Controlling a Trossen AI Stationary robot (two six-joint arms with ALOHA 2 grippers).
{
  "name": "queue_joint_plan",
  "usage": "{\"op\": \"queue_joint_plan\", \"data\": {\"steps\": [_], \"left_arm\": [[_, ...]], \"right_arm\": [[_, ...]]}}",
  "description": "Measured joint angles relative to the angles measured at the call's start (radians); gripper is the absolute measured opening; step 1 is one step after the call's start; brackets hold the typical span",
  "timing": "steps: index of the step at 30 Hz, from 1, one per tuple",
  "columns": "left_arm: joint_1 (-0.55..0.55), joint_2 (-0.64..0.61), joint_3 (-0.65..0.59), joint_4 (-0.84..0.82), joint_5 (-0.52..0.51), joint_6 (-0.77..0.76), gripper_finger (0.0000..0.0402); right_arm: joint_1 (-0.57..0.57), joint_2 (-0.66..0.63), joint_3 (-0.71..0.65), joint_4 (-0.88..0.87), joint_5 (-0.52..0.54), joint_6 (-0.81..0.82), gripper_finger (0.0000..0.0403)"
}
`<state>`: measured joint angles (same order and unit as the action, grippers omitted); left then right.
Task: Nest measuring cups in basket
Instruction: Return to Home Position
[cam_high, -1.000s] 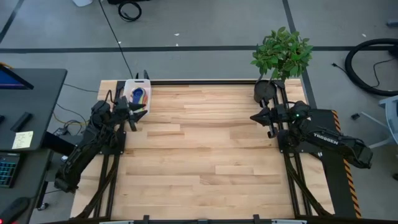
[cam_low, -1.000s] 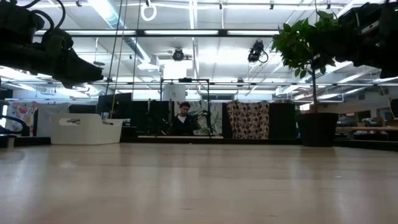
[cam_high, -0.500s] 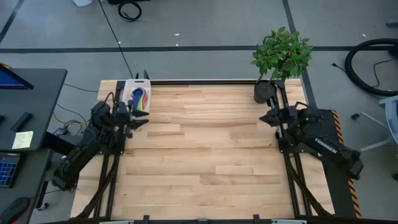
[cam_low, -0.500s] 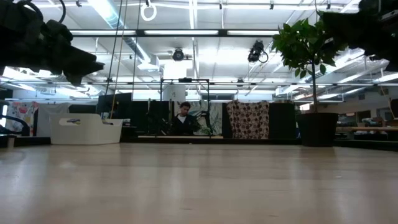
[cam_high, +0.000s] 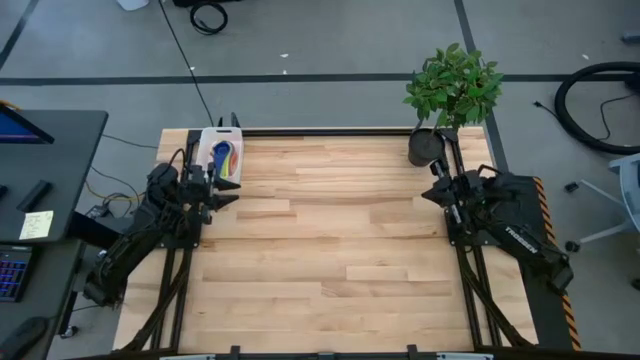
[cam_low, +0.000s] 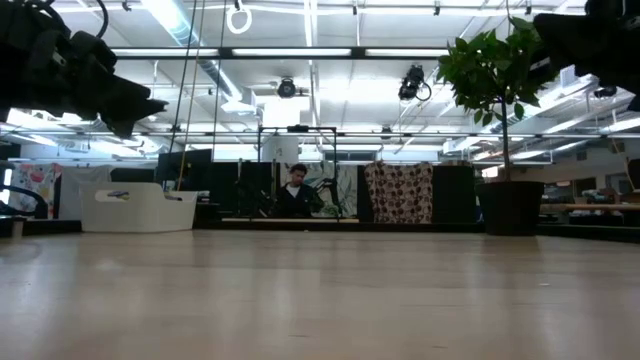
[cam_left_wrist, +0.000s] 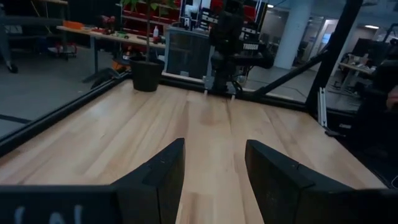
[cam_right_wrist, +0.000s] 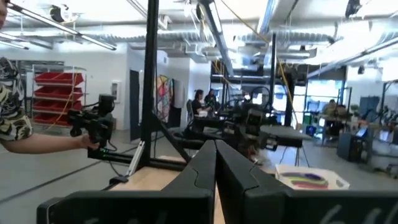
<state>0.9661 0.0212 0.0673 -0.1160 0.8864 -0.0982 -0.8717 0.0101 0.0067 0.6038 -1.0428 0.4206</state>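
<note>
The white basket (cam_high: 207, 147) stands at the table's far left corner and also shows in the low view (cam_low: 140, 208) and the right wrist view (cam_right_wrist: 323, 176). The measuring cups (cam_high: 228, 156) lie inside it, their coloured handles bunched together (cam_right_wrist: 306, 181). My left gripper (cam_high: 228, 192) hovers above the table just on the near side of the basket, open and empty (cam_left_wrist: 214, 165). My right gripper (cam_high: 428, 192) hangs by the table's right edge near the plant pot, shut and empty (cam_right_wrist: 216, 163).
A dark round plant pot (cam_high: 425, 147) with a leafy plant stands at the far right corner (cam_low: 510, 208). Bare wooden tabletop (cam_high: 330, 240) spreads between the arms. A person (cam_low: 296, 190) sits in the room behind, and a patterned sleeve (cam_right_wrist: 12, 124) shows beyond the table.
My right arm has drawn back toward the table's right edge, away from the middle. My left gripper has shifted a little toward the near edge, away from the basket. The basket and cups have stayed put.
</note>
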Motion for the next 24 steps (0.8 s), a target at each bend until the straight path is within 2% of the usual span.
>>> {"op": "queue_joint_plan", "data": {"steps": [10, 16, 20, 24], "left_arm": [[0.000, 0.000, -0.001, -0.005, 0.000, -0.037, 0.0174], [0.000, 0.000, -0.001, -0.008, -0.001, -0.130, 0.0174], [0.000, 0.000, -0.002, -0.008, -0.001, -0.127, 0.0174], [0.000, 0.000, -0.002, -0.009, 0.001, -0.126, 0.0174]], "right_arm": [[0.000, 0.000, 0.000, -0.053, -0.105, 0.008, 0.0012], [-0.002, 0.000, 0.000, -0.091, -0.108, 0.092, 0.0011], [-0.002, 0.001, 0.000, -0.193, -0.111, 0.104, 0.0010], [-0.002, 0.001, 0.000, -0.357, -0.099, 0.024, 0.0010]]}}
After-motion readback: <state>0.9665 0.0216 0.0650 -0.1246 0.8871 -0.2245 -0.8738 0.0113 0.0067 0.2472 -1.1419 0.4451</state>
